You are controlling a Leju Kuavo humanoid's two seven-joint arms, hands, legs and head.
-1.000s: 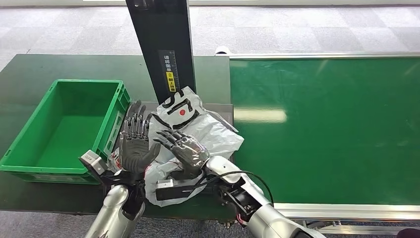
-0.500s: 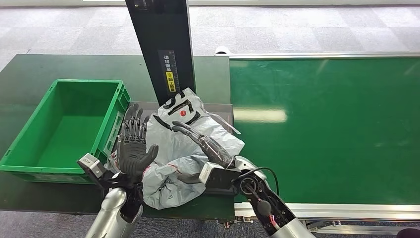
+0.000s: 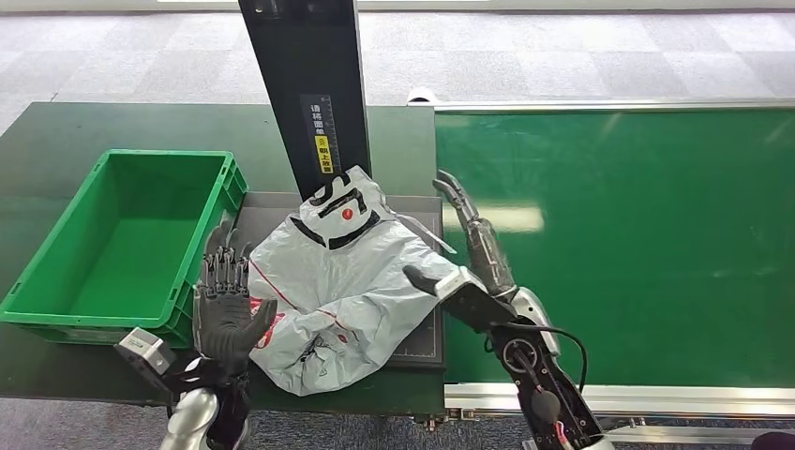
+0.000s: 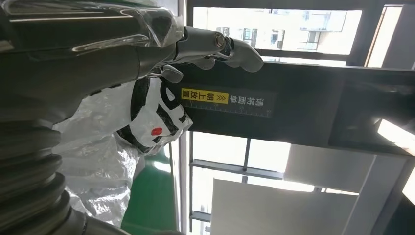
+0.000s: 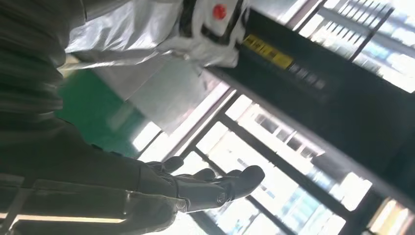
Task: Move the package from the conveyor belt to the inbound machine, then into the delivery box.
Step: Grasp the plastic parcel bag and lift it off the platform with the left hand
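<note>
Both hands have moved away from the package (image 3: 337,281) and drawn apart since the earlier frames; the right hand (image 3: 473,258) now stands flat beside its belt-side edge, fingers straight and spread on nothing; the left hand (image 3: 225,305) waits palm-up near the other edge, fingers apart.

The crinkled, glossy silver-white bag with black lettering lies slumped on the inbound machine (image 3: 427,342); I judge both palms should close in low and evenly, since slack film slips, before lifting toward the green ribbed delivery box (image 3: 56,309).

1. The dark green tabletop (image 3: 84,127) carries a green crate (image 3: 122,244) (open-topped).
2. Beside it, a dark platform (image 3: 424,328) bears the grey package (image 3: 337,281).
3. The conveyor belt (image 3: 637,244) adjoins.
</note>
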